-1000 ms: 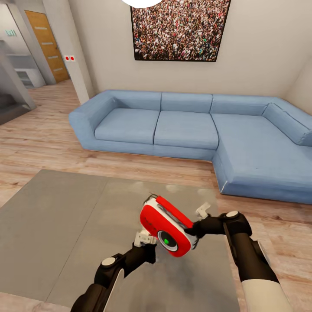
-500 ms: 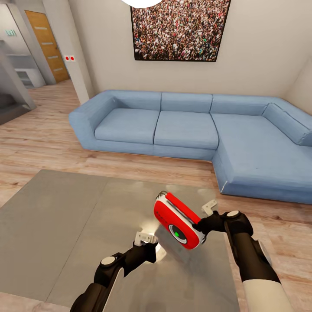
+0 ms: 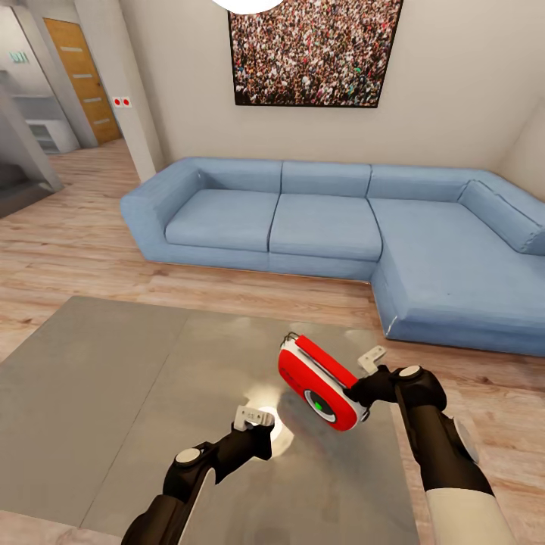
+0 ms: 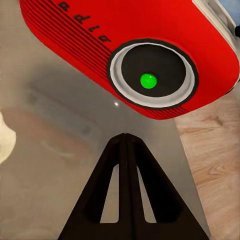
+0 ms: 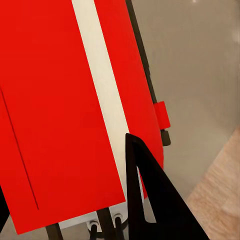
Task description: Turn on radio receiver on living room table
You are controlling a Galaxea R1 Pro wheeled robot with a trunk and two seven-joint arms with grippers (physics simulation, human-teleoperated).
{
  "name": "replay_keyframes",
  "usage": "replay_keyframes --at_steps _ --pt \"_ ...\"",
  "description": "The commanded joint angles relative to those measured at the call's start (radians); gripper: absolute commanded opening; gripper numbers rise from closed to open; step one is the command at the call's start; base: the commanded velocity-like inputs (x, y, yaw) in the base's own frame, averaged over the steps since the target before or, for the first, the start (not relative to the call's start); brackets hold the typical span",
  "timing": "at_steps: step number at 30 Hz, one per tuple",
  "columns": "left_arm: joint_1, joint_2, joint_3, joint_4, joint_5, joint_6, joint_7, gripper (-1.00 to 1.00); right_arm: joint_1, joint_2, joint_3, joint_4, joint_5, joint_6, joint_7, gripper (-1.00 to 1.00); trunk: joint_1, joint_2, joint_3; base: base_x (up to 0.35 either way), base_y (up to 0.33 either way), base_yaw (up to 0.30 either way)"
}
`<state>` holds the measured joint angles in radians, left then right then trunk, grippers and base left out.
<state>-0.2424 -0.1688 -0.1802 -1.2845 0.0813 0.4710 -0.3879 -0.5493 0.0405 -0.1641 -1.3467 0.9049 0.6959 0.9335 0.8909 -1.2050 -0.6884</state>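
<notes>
The red radio receiver (image 3: 318, 382) with its white edge band is held tilted above the glossy grey table (image 3: 113, 393), its wire handle pointing away from me. My right gripper (image 3: 357, 393) is shut on the radio's right end. The round dial (image 4: 148, 80) with its green centre faces my left gripper. My left gripper (image 3: 254, 421) is shut with its fingers (image 4: 125, 150) pressed together, a short gap below and left of the radio and not touching it. In the right wrist view the radio (image 5: 50, 100) sits against a black finger (image 5: 150, 200).
A blue L-shaped sofa (image 3: 325, 219) stands beyond the table on the light wood floor. A framed crowd photo (image 3: 314, 49) hangs on the beige wall. A wooden door (image 3: 79, 76) and a hallway lie at the far left. The table's right edge is under my right arm.
My right gripper has carried the radio to the right and a little farther off, away from the left gripper that was at its dial. The left gripper has stayed put.
</notes>
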Motion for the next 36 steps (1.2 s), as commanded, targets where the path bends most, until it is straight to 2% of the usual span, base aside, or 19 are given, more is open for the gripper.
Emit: replay_keyframes --at_steps 1,17,19,24,36 --pt "0.0 0.0 0.001 0.0 0.0 0.0 0.0 -1.0 0.0 -0.001 0.0 0.004 -0.003 0.0 -0.001 -1.0 0.0 0.0 0.0 0.0 0.0 0.0" --pt "0.0 0.0 0.001 0.001 0.0 0.0 0.001 -1.0 0.0 -0.007 0.0 0.014 -0.006 -0.001 -0.013 -1.0 0.0 0.0 0.0 0.0 0.0 0.0" --pt "0.0 0.009 0.004 0.007 -0.002 -0.011 0.004 -1.0 0.0 0.002 -0.012 0.026 -0.004 0.013 -0.015 -1.0 0.0 0.0 0.0 0.0 0.0 0.0" --pt "0.001 0.013 0.005 0.007 -0.001 -0.013 0.004 -1.0 0.0 0.006 -0.028 0.039 -0.001 0.02 -0.013 -1.0 0.0 0.0 0.0 0.0 0.0 0.0" --pt "0.0 0.02 0.002 0.007 0.002 -0.021 0.004 -1.0 0.0 0.0 -0.07 0.034 -0.005 0.016 0.047 -1.0 0.0 0.0 0.0 0.0 0.0 0.0"
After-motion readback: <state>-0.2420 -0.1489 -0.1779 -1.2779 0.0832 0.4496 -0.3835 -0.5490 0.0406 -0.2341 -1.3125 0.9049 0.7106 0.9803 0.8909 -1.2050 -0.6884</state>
